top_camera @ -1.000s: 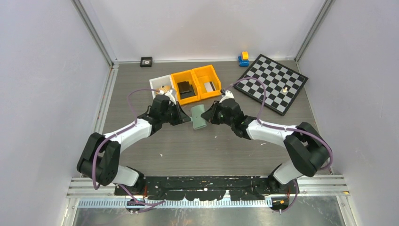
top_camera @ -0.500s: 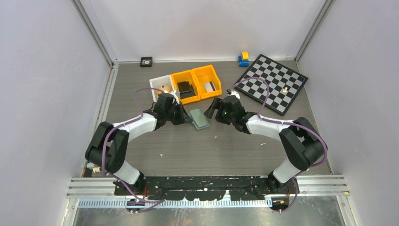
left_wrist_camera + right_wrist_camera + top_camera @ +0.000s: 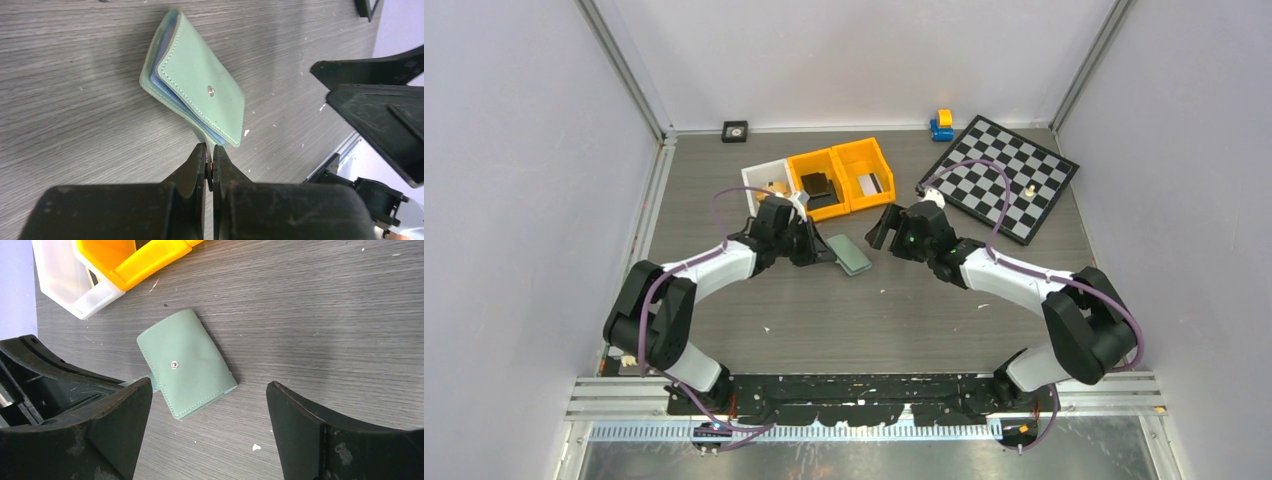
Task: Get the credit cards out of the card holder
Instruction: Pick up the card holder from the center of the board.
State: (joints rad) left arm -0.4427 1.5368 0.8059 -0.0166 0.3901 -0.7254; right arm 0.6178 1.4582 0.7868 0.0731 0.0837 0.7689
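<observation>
Tabletop [image 3: 824, 310] bears card holder [image 3: 851, 255], edge clenched in left claw [image 3: 210, 151]; right claw [image 3: 881, 230] released.

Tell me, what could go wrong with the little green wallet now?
1. The left gripper pinches only a thin tab at the edge of the card holder, so it may slip free.
2. The card holder is folded over, and the open right gripper is not touching it; coming in, it could shove the holder sideways instead of opening it.
</observation>
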